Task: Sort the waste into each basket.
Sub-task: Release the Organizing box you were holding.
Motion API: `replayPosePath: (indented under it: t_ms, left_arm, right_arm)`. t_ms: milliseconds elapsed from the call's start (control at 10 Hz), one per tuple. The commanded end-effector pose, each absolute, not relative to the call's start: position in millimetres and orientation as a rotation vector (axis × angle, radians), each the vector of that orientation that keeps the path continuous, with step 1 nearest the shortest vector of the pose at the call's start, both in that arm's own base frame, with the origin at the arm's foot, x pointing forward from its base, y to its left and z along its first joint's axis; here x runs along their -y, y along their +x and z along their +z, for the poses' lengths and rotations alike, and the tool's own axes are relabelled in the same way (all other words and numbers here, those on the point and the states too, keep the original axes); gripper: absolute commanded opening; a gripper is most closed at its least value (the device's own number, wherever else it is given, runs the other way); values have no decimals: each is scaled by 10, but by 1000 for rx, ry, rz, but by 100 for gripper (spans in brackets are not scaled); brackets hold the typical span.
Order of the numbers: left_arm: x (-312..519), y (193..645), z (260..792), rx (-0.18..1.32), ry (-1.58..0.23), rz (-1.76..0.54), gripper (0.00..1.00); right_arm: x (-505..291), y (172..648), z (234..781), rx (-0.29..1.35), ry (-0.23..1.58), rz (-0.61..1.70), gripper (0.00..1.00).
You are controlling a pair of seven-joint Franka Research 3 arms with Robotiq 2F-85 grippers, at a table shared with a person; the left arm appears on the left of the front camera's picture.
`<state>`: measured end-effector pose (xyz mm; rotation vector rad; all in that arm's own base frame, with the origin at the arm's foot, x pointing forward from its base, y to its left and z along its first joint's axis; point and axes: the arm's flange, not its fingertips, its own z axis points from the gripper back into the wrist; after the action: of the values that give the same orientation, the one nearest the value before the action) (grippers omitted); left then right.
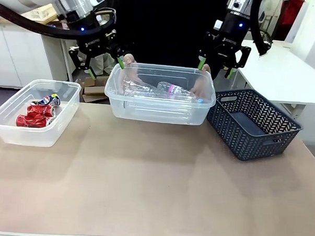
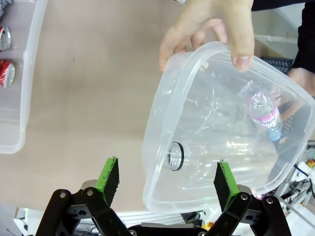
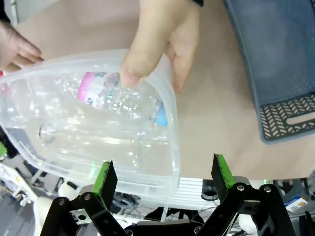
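Bottles [image 1: 164, 90] lie in the person-held tub [image 1: 147, 111]; both grippers' [image 2: 165, 183] [image 3: 163, 177] fingers spread, empty. Next: wait for release.

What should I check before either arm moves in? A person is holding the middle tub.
1. Left hand open and empty: ok.
2. Right hand open and empty: ok.
3. Person's hands off the tub: not ok, both grip its rim.
4. Bottles inside the tub: ok.
5. Cans in the left tub: ok.
6. Blue basket free of waste: ok, as far as visible.
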<state>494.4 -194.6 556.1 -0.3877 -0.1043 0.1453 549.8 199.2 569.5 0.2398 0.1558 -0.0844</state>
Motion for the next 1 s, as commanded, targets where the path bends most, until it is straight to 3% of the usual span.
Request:
replayPosePath:
  t_ms: [0, 100, 200, 400, 600, 700, 800, 900]
  left_arm:
    - [1950, 4929, 5578, 107, -388, 143, 100]
    - [1889, 4584, 5809, 100, -412, 90, 100]
    - [1723, 3990, 6023, 104, -419, 60, 100]
    - [1562, 3130, 6143, 106, -404, -84, 100]
    - [1550, 2845, 6107, 138, -519, -159, 100]
    - [1697, 3091, 6250, 105, -387, -61, 100]
    - [1697, 3091, 6250, 105, -387, -61, 100]
    - [1627, 2706, 6269, 132, -425, -115, 100]
  right_arm:
    - [-1991, 5499, 5694, -154, 240, -85, 100]
    - [-1867, 5089, 5964, -103, 274, -23, 100]
    - [-1597, 4385, 6227, -86, 278, 26, 100]
    - [-1256, 3468, 6410, 18, 348, 8, 100]
    - [-1087, 3188, 6352, 23, 445, -40, 100]
    - [-1354, 3605, 6610, -12, 323, -6, 100]
    - [-1354, 3605, 6610, -12, 323, -6, 100]
    - [-1150, 3126, 6586, 18, 367, -33, 100]
